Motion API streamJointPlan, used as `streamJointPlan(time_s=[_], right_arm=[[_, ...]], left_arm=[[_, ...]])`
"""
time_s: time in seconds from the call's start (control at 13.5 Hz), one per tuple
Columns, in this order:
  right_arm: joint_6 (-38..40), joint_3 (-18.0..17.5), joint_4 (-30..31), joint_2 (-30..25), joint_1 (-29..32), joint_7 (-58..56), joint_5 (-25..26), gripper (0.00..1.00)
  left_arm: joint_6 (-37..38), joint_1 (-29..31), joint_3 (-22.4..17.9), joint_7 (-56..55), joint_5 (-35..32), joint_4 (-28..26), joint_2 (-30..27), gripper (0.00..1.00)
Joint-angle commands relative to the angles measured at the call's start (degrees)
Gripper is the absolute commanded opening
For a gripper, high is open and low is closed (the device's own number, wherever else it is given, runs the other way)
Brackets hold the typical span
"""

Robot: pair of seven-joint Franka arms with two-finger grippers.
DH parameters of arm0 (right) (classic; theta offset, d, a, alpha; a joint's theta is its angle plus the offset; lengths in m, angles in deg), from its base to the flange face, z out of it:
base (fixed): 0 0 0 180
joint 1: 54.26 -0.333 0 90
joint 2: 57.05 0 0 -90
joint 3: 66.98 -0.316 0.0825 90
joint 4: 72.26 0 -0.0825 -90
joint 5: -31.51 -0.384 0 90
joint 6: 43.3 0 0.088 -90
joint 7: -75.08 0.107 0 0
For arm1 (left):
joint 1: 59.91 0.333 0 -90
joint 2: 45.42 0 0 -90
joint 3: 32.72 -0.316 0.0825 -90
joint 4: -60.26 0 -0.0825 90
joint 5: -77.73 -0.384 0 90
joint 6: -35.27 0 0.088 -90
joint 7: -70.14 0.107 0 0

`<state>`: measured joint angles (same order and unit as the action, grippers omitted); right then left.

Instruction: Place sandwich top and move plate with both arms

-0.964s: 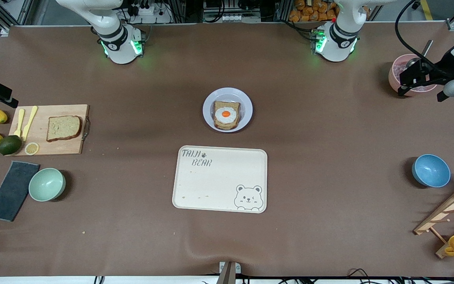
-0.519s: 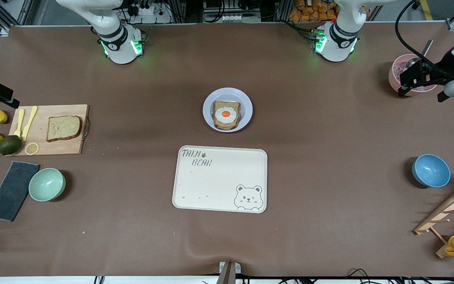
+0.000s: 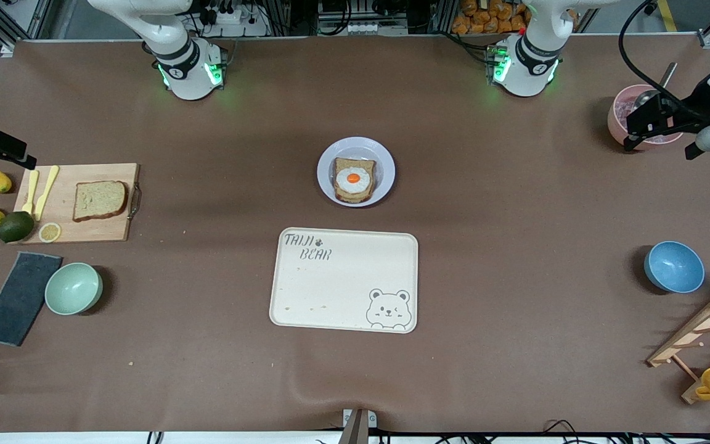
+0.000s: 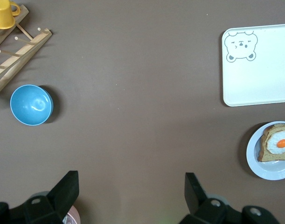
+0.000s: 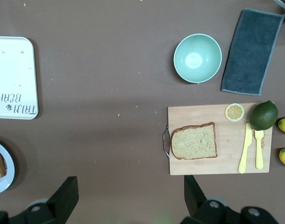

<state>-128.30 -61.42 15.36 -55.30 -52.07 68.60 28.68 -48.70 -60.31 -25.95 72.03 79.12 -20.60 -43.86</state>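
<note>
Plate half cut off

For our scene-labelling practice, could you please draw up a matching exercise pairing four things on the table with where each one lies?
Things:
1. sandwich top
2. toast slice with fried egg
3. blue bowl
4. lemon slice

Places:
A. on the plate
B. at the left arm's end of the table, beside the wooden rack
C. on the cutting board, at its handle end
D. on the cutting board's corner beside the avocado

Pairs: 1-C, 2-A, 3-B, 4-D
</note>
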Motion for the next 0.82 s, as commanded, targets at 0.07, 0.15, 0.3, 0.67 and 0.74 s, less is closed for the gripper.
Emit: streamJointPlan(time_s=[0.07, 0.15, 0.3, 0.67, 0.74], right_arm=[[1.1, -0.6, -0.3, 0.5, 1.9, 0.8, -0.3, 1.00], [1.5, -0.6, -0.1, 0.5, 2.4, 0.5, -0.5, 1.00], [1.9, -0.6, 0.1, 0.6, 2.5, 0.7, -0.5, 1.00], [1.4, -0.6, 2.4, 1.6, 3.7, 0.2, -0.6, 1.00], [1.3, -0.6, 2.5, 2.3, 4.2, 0.2, -0.7, 1.00]], left_arm=[[-0.1, 0.3, 0.0, -0.1, 0.8, 0.6, -0.2, 1.00], [-0.1, 0.3, 0.0, -0.1, 0.7, 0.6, -0.2, 1.00], [-0.1, 0.4, 0.0, 0.0, 0.8, 0.6, -0.2, 1.00], [-0.1, 0.3, 0.0, 0.0, 0.9, 0.6, -0.2, 1.00], [-0.1, 0.3, 0.0, 0.0, 0.9, 0.6, -0.2, 1.00]])
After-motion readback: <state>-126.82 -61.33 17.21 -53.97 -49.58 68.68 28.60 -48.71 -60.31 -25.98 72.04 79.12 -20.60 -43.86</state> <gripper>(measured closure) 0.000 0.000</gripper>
